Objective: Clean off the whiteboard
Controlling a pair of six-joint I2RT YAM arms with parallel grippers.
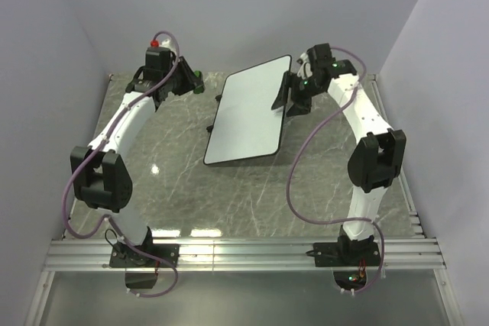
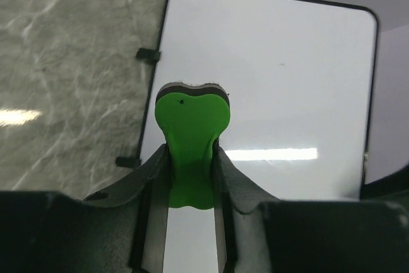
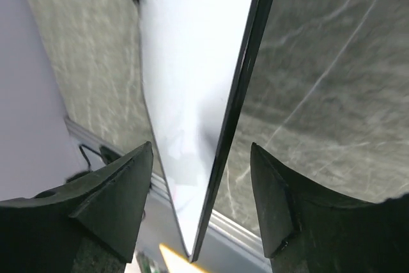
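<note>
1. Grey, white-veined bench [image 1: 183, 188] carries the whiteboard [image 1: 252, 112]. We log the board in the far half of the surface, between the two arms. Its long sides run away from the arm bases and lean slightly to the right in the top view.
2. Board face is white with a thin black rim [image 3: 239, 87] and rounded corners. The left wrist view shows a bright strip of reflected light on it and one tiny dark speck.
3. Two small black feet [image 2: 147, 55] stick out from the board's left long edge onto the bench.
4. Left end effector [image 2: 190, 151]: fingers closed tight on a green eraser [image 2: 192, 116], pinching its narrower lower part. The lobed top stands clear above the fingertips, with a dark layer along its far face.
5. In the top view, we place this end effector and the eraser off to the left of the board's far-left corner.
6. Right end effector [image 3: 202, 148]: fingers [image 3: 121, 190] spread apart, holding nothing. It sits at the board's right long edge, towards the far end.
7. In the right wrist view the rim runs through the gap between the two fingers, with space on either side of it. Neither finger touches the board.
8. We cannot tell whether the right edge rests on the bench or is raised off it.
</note>
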